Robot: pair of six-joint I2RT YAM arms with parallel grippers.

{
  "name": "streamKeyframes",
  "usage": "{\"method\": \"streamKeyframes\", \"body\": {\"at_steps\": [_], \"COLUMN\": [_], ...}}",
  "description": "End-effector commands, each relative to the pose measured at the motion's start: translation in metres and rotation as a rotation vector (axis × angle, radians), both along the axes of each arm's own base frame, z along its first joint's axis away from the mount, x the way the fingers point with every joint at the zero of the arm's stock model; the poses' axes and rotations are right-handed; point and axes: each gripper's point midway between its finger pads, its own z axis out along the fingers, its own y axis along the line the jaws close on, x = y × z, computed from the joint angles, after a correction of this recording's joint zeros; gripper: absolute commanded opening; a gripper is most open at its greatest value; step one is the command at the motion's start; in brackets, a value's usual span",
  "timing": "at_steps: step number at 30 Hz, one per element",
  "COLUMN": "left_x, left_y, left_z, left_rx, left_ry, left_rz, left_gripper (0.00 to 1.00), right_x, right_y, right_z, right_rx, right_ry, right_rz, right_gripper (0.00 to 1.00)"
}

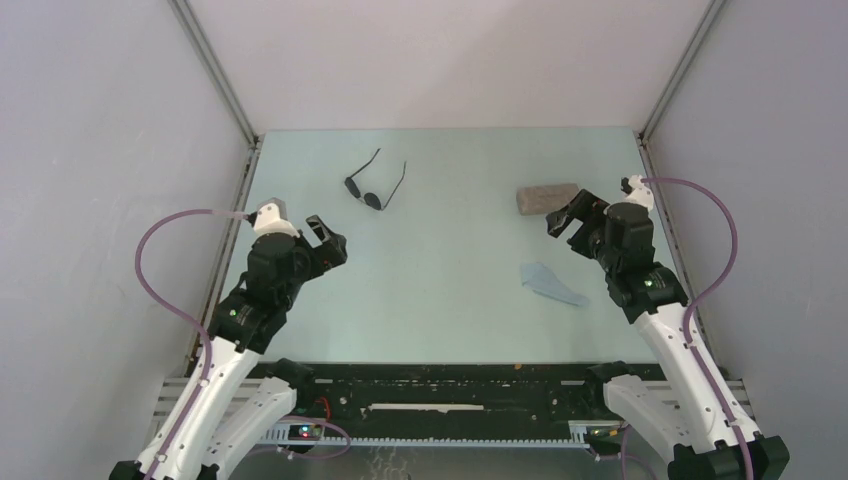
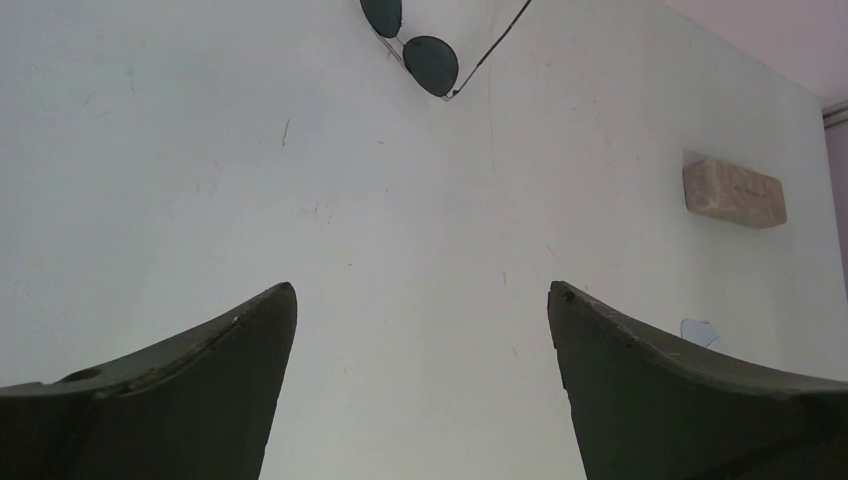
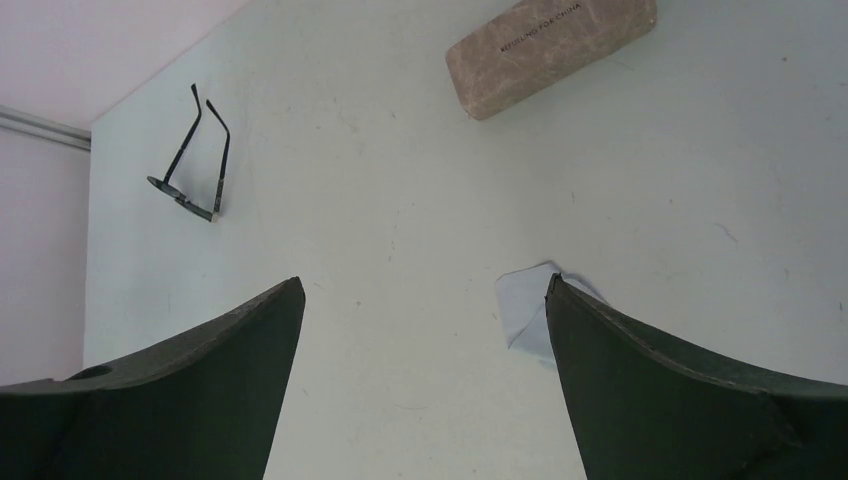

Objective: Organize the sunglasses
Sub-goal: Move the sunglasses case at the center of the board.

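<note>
The sunglasses (image 1: 373, 186) lie unfolded on the pale table at the back left, thin black frame, dark oval lenses, temple arms spread away from me. The left wrist view shows the sunglasses (image 2: 430, 62) at its top edge, and the right wrist view shows the sunglasses (image 3: 192, 177) far to the left. My left gripper (image 1: 327, 238) hovers open at the table's left side, short of the sunglasses, nothing between its fingers. My right gripper (image 1: 573, 218) hangs open at the right side, beside the closed grey case (image 1: 546, 198), also empty.
The grey oblong case (image 3: 551, 52) lies shut at the back right. A light blue cloth (image 1: 551, 282) lies crumpled in front of it, partly behind my right finger (image 3: 640, 390) in the wrist view. Grey walls close in on the table's left, right and back.
</note>
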Motion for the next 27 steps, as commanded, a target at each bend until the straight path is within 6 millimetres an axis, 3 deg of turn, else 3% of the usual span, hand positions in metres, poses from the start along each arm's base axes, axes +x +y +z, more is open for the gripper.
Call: {"method": "streamKeyframes", "body": {"at_steps": [1, 6, 16, 20, 23, 27], "left_x": [0.001, 0.002, 0.005, 0.000, -0.006, -0.006], "left_y": [0.006, 0.001, -0.032, -0.068, -0.105, -0.143], "left_z": [0.029, 0.023, 0.003, -0.026, -0.049, -0.060], "left_rx": [-0.008, -0.010, 0.023, 0.128, 0.134, 0.060], "left_ry": [-0.079, -0.060, -0.001, 0.075, 0.140, 0.194], "left_rz": [0.029, 0.008, -0.127, -0.204, -0.261, -0.308], "left_gripper": [1.00, 1.00, 1.00, 1.00, 1.00, 1.00], "right_x": [0.004, 0.005, 0.008, 0.008, 0.009, 0.027], "right_y": [-0.001, 0.002, 0.008, 0.011, 0.006, -0.003], "right_z": [0.020, 0.013, -0.002, -0.028, -0.063, -0.091], "right_rx": [0.016, 0.028, 0.024, -0.003, -0.068, -0.118], "right_ry": [-0.044, -0.017, 0.027, 0.120, 0.223, 0.331], "right_rz": [-0.014, -0.008, -0.009, -0.033, -0.105, -0.197], "right_gripper": [1.00, 1.00, 1.00, 0.99, 0.98, 0.98]}}
